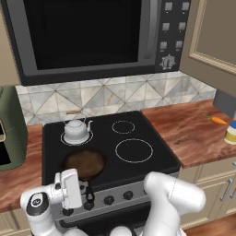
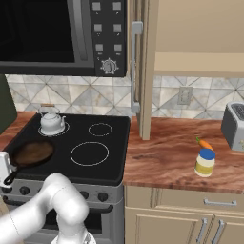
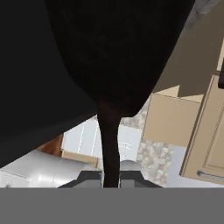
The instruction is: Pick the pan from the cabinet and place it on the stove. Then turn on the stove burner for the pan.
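The pan (image 1: 85, 164) sits on the stove (image 1: 152, 159), at the front left, over the ring there. That ring is hidden under the pan, so I cannot tell if the pan is right in the middle of it. In the right base view the pan (image 2: 32, 153) is at about 8 o'clock on the black glass. The kettle (image 1: 76, 131) stands just behind it, at 12 o'clock from the pan, and the two look apart. The big ring (image 1: 133, 150) is to the pan's right, at about 3 o'clock, and it is bare. The pan's long thin handle (image 3: 109, 148) points off the front left of the stove, at about 7 o'clock from the bowl in the right base view. The gripper (image 3: 110, 179) is at the far end of that handle. In the hand view the handle runs straight up from between the two tips to the dark round bowl at 12 o'clock. So the jaws are closed on the handle, and the bowl lies straight ahead of them, along the handle's long line. In the left base view the gripper (image 1: 80, 196) hangs just in front of the stove edge, above the knobs (image 1: 109, 200). I think the pan is down or nearly down, but I cannot tell if it rests flat. The next job is likely to let go, then back off along the handle line. Then the arm needs the right knob, which is very close below the hand. A sideways pull now could drag the pan toward the kettle.
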### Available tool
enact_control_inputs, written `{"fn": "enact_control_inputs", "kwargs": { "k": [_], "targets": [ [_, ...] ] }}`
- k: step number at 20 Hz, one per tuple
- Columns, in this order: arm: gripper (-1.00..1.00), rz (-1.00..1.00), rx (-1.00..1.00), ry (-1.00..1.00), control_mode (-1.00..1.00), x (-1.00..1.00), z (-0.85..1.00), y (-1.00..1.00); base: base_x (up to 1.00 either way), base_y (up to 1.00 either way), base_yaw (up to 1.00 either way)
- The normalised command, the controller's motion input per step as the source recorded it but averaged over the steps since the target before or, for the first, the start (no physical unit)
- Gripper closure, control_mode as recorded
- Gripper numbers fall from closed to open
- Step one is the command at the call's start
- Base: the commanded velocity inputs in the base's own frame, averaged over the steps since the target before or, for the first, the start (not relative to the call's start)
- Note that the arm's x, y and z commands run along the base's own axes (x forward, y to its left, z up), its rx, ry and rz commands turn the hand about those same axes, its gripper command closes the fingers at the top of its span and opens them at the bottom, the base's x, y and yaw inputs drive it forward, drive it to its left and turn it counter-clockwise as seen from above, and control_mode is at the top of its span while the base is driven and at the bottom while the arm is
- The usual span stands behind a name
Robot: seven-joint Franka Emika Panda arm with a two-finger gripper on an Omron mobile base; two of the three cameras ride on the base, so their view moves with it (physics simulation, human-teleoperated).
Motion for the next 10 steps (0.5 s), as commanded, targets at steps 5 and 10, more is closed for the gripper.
{"fn": "enact_control_inputs", "kwargs": {
  "k": [5, 10],
  "targets": [
    [1.0, 0.18, 0.02, -0.01, -1.0, 0.28, -0.17, 0.05, 0.0, 0.0, 0.0],
    [1.0, 0.16, 0.03, 0.0, -1.0, 0.23, -0.18, 0.0, 0.0, 0.0, 0.0]
  ]
}}
